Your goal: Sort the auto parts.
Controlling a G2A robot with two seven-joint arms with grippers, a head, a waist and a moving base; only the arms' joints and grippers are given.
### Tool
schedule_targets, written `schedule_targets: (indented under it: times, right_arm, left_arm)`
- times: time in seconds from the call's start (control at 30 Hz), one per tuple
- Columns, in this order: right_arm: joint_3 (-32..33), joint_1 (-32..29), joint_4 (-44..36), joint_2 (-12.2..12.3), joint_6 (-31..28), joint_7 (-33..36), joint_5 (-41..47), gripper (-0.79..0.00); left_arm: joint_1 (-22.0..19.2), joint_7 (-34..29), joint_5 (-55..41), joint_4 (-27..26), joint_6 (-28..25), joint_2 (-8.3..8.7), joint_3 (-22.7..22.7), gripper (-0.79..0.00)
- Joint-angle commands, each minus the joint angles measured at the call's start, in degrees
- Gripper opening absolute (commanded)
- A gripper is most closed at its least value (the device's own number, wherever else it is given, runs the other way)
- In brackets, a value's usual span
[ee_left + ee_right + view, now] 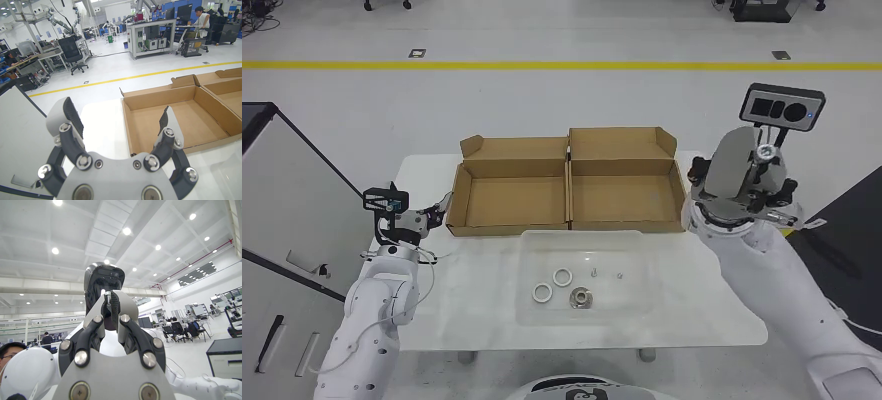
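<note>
Two white rings (563,277) in clear tray (630,300), right gripper (109,294) pinching small threaded silver screw (108,298), left gripper (119,113) spread.

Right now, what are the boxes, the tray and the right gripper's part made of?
Boxes: brown cardboard, matte, with folded flaps. Tray: likely clear plastic; the table shows through, edges glint. Part in the right gripper: apparently metal, silvery and threaded.

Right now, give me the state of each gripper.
Left gripper: open, empty.
Right gripper: shut on a small threaded bolt.
</note>
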Motion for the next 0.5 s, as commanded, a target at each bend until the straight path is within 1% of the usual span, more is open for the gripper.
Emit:
schedule_targets:
  times: [0.0,0.1,0.17,0.3,0.47]
  right_arm:
    - [1.0,-0.5,0.4,-0.3,0.7,0.7,-0.4,-0.785]
    - [2.6,-0.9,1.6,-0.4,2.0,1.9,-2.8,-0.785]
    - [4.2,-0.9,3.0,-0.3,3.8,3.0,-7.7,-0.785]
    - [6.3,-1.0,2.5,-0.1,8.7,0.4,-16.2,-0.785]
    - [7.3,-1.0,1.2,-0.2,13.0,-2.2,-24.7,-0.785]
  left_arm:
    - [0.0,0.0,0.0,0.0,0.0,0.00,0.0,0.000]
    - [0.0,0.0,0.0,0.0,0.0,0.00,0.0,0.000]
    - [0.0,0.0,0.0,0.0,0.0,0.00,0.0,0.000]
    - [0.0,0.0,0.0,0.0,0.0,0.00,0.0,0.000]
    - [0.0,0.0,0.0,0.0,0.0,0.00,0.0,0.000]
